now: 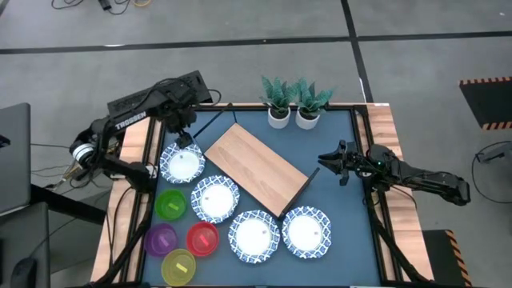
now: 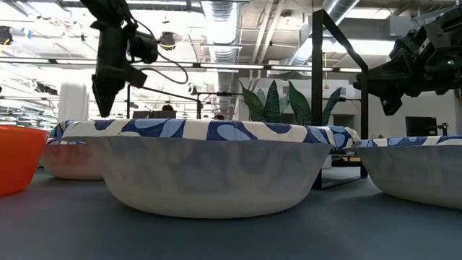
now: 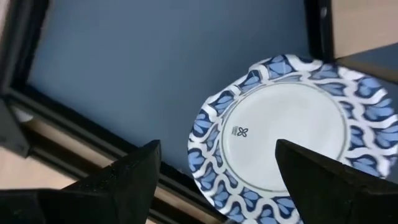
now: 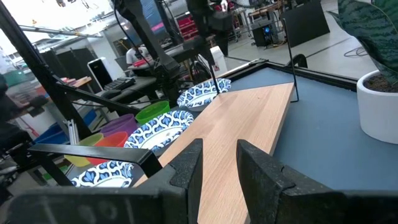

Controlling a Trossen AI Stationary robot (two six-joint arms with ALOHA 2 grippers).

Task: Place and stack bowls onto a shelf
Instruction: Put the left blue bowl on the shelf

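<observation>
Count: four wide white bowls with blue patterned rims, four small plain bowls, one shelf (image 1: 258,169), two plant pots; patterned bowls run in a loose line from the desk's left edge toward the front middle: first bowl (image 1: 182,164) by the left edge, second bowl (image 1: 215,198), third bowl (image 1: 254,235), fourth bowl (image 1: 306,232) at the front; small ones clustered at the front-left corner: green bowl (image 1: 170,205), purple bowl (image 1: 161,238), red bowl (image 1: 202,238), yellow bowl (image 1: 178,266); shelf is a long light-wood board with thin black wire frames, lying diagonally mid-desk, all bowls off it; plant pots (image 1: 293,117) at the back edge, side by side; left pincer (image 1: 185,138) hangs over the first bowl's far rim, fingers spread apart, holding nothing; right pincer (image 1: 330,162) sits near the right edge, just off the shelf's right end, fingers parted with a narrow gap, holding nothing.
</observation>
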